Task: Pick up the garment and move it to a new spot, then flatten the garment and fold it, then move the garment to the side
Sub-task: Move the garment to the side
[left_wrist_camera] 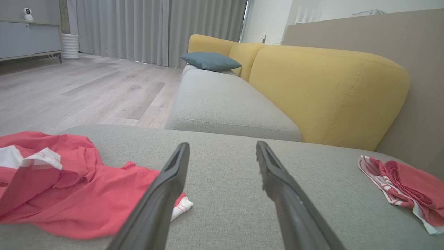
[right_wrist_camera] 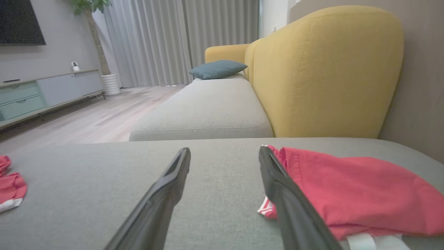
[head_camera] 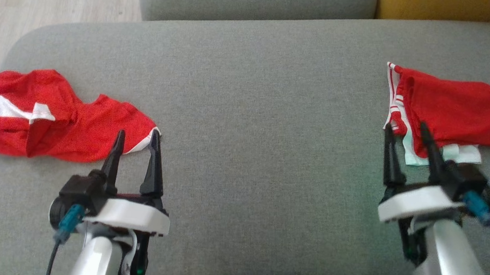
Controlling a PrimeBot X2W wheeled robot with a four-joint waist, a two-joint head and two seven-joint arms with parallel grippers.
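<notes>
A crumpled red garment with white trim lies at the left of the grey seat cushion. My left gripper stands open just by its right corner, with nothing between the fingers; in the left wrist view the garment lies left of the left gripper. A second red garment, folded, with white stripes, lies at the right. My right gripper is open at its near left edge. In the right wrist view the right gripper has the folded garment beside its right finger.
The cushion's left end rounds off above a pale wood floor. A second grey seat and yellow backrests lie beyond, with a teal pillow. A low cabinet stands across the room.
</notes>
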